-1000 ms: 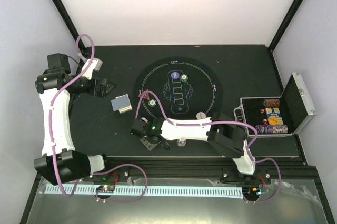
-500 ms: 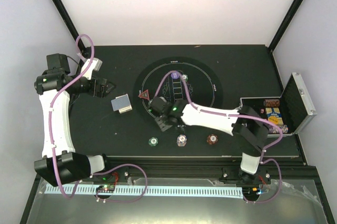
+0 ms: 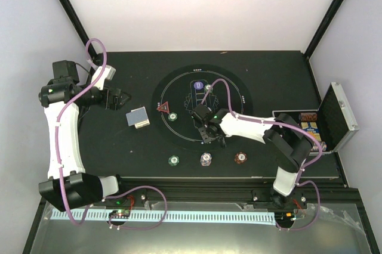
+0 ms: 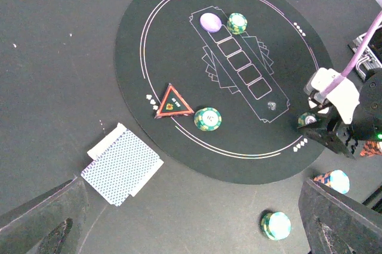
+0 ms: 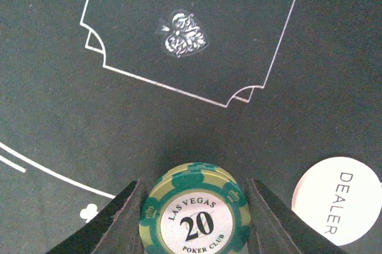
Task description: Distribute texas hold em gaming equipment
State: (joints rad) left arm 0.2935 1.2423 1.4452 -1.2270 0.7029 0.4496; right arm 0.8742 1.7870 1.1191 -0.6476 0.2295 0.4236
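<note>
My right gripper [image 5: 194, 221] is shut on a small stack of green "Las Vegas 20" chips [image 5: 194, 212] just above the round black mat [image 3: 179, 96], near its front edge [image 3: 206, 127]. The white DEALER disc [image 5: 337, 200] lies right beside it. On the mat lie a purple disc [image 3: 197, 85], a green chip [image 3: 208, 87], a red triangle [image 3: 162, 108] and another green chip [image 3: 172, 115]. Blue-backed cards [image 3: 138, 117] lie left of the mat. My left gripper [image 3: 122, 97] hovers open above them, holding nothing [image 4: 194, 224].
Green [image 3: 173, 160], white [image 3: 206, 158] and red [image 3: 240, 157] chips sit in a row on the table in front of the mat. The open silver-edged case [image 3: 337, 114] with more chips stands at the right edge. My right arm stretches across the mat's front right.
My right gripper swung from the front left of the table up and rightward onto the mat, carrying green chips. A small stack of green chips now lies at the front left where it had been. The left arm stayed still.
</note>
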